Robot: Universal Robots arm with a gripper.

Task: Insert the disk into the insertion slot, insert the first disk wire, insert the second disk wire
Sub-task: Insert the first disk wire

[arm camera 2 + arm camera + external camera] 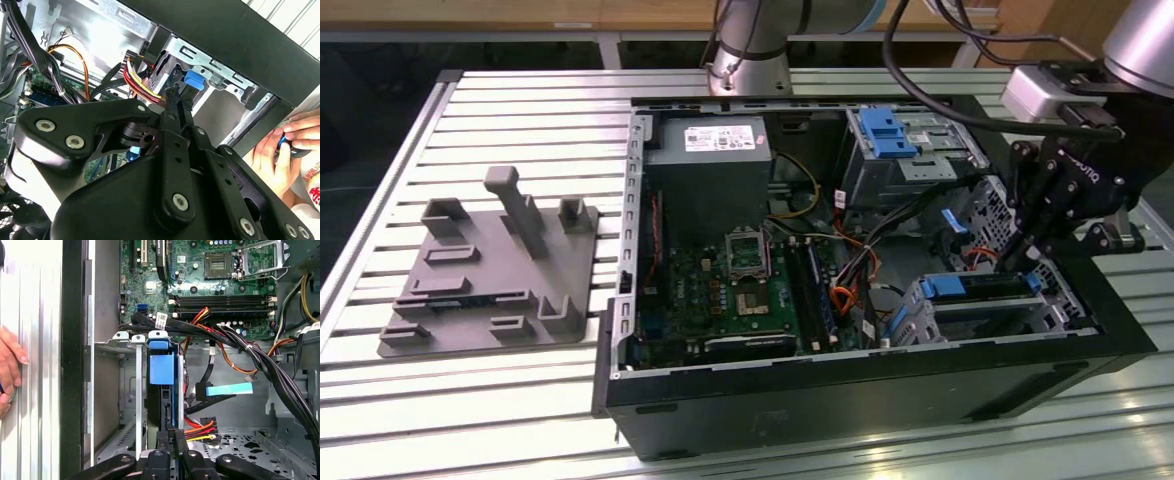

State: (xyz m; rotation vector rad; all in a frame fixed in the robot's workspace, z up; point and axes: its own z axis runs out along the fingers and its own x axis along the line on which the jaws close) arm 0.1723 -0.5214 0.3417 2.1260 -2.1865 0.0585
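End effector (pixel 172 436) vertical, apparently against disk (pixel 162 368).

Black cable bundle (pixel 272 375) crowding the disk (pixel 161 369), bare perforated floor (pixel 245 440) open beside the insertion slot (pixel 139 390)

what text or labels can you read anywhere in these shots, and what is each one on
Nothing reads clearly enough to quote.
White label on the power supply: print too small to read.
White cable tag: too small.
Lettering on the body of the gripper: too small.
Markings on the motherboard: too small.
Red print beside the hand: cut off, unreadable.
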